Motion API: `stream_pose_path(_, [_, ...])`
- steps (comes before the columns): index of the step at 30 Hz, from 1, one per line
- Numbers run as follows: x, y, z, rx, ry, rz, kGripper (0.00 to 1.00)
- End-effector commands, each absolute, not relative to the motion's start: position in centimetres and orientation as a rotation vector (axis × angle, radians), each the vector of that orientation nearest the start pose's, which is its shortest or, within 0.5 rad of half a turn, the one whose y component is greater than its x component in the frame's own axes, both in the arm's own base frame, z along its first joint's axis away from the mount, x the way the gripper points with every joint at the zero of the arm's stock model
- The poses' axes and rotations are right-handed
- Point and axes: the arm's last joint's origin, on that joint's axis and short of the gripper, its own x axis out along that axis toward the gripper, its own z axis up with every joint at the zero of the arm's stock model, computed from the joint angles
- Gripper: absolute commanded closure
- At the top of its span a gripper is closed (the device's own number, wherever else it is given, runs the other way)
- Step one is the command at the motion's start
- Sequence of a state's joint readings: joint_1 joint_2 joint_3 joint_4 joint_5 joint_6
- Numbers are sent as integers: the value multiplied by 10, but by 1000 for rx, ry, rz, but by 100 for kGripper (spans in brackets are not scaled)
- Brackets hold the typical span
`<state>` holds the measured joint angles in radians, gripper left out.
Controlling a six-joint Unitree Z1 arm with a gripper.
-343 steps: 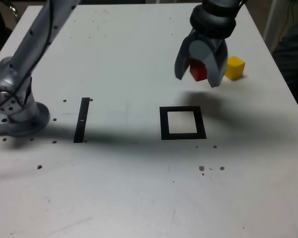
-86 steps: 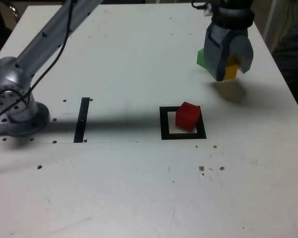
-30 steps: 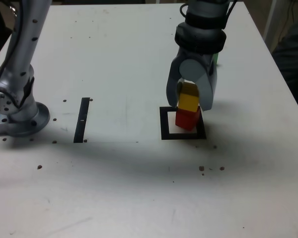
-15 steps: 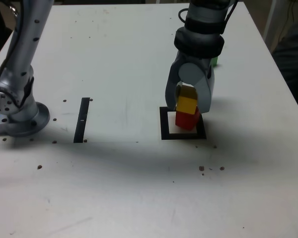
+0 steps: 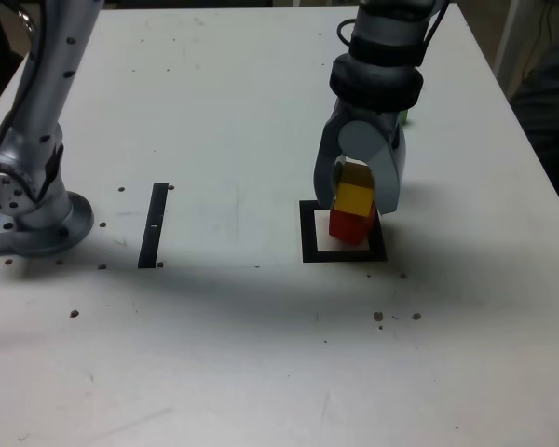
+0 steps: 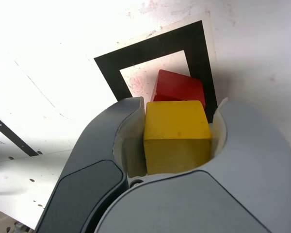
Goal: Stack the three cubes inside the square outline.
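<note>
Grey two-jawed gripper (image 5: 357,191) pointing down over the white tabletop (image 5: 261,326), jaws sitting close on either side of a small solid yellow cube (image 5: 354,197); whether still clamping or just letting go, cannot tell. In the wrist view, yellow cube (image 6: 176,136) filling the space between the pale inner pads, a thin gap showing along one side. Directly beneath the gripper, a small solid red cube (image 5: 350,226) resting inside the thick black square outline (image 5: 308,233) with its pale centre, the yellow cube sitting on top of it. Just behind the gripper, a sliver of a small green cube (image 5: 403,116) peeking out, mostly hidden. Well off to the exterior view's left of the gripper, a narrow black strip (image 5: 154,225) lying on the tabletop, and beyond it the grey arm base (image 5: 33,214).
</note>
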<state>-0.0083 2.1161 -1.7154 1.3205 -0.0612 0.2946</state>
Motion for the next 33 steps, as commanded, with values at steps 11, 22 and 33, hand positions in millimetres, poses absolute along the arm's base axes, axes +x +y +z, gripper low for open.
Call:
stream_pose_path(11, [385, -4, 251, 166, 1697, -306, 0])
stream_pose_path(22, [369, 6, 271, 209, 1688, -241, 0])
stream_pose_path(33, [367, 38, 296, 261, 1674, -154, 0])
